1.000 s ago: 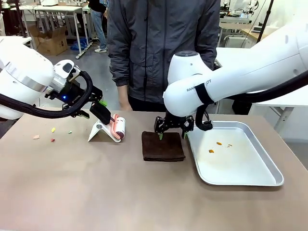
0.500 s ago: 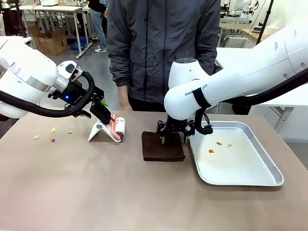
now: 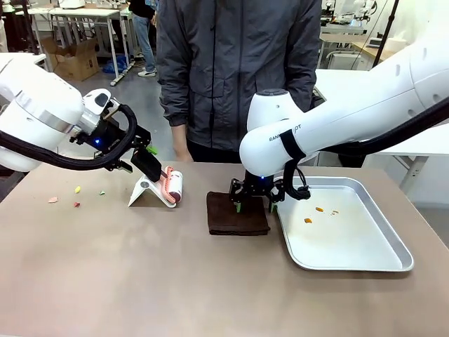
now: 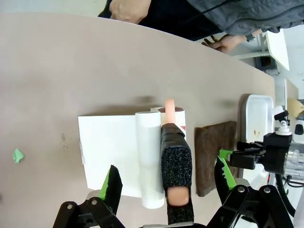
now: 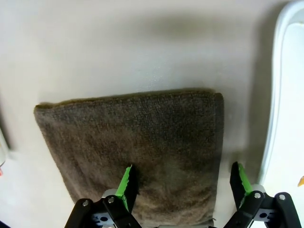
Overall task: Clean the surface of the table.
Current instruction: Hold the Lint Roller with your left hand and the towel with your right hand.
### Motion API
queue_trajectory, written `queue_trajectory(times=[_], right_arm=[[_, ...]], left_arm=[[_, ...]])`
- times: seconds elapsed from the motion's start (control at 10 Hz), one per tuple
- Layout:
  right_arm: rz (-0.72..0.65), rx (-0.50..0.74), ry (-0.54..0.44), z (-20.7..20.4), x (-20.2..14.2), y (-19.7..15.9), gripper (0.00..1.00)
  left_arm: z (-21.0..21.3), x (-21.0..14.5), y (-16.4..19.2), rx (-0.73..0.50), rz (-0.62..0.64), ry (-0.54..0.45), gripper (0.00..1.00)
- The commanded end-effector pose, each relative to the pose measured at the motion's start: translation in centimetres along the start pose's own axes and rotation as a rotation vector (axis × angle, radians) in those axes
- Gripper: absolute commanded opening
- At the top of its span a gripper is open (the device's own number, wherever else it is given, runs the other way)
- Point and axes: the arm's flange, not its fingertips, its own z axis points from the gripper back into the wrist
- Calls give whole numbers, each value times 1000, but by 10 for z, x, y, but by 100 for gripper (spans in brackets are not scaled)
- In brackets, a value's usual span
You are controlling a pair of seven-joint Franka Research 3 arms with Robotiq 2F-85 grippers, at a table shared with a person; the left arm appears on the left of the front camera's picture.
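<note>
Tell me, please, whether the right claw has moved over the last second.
Yes: the right claw has dropped toward the brown cloth and edged slightly toward the metal tray.

The taupe worktop (image 3: 140,281) bears a white stand (image 3: 144,191), a folded brown cloth (image 3: 237,217), a silver tray (image 3: 351,242) just beside it, and coloured scraps (image 3: 76,189) far left.
</note>
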Motion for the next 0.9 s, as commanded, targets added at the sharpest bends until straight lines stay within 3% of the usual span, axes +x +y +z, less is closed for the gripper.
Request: queue_trajectory(times=[0.0, 0.1, 0.2, 0.3, 0.6, 0.8], right_arm=[[3, 40, 9, 0, 4, 2, 78], [-1, 45, 17, 0, 4, 2, 40], [0, 46, 18, 0, 4, 3, 19], [0, 49, 21, 0, 4, 2, 0], [-1, 54, 33, -3, 5, 2, 4], [-8, 59, 38, -3, 6, 1, 0]], left_arm=[[0, 5, 4, -33, -11, -7, 86], [0, 6, 5, -42, -13, -3, 40], [1, 6, 4, -58, -12, -4, 27], [1, 6, 3, -66, -15, -5, 0], [3, 6, 5, -80, -28, 3, 3], [2, 6, 4, -75, -28, 5, 0]])
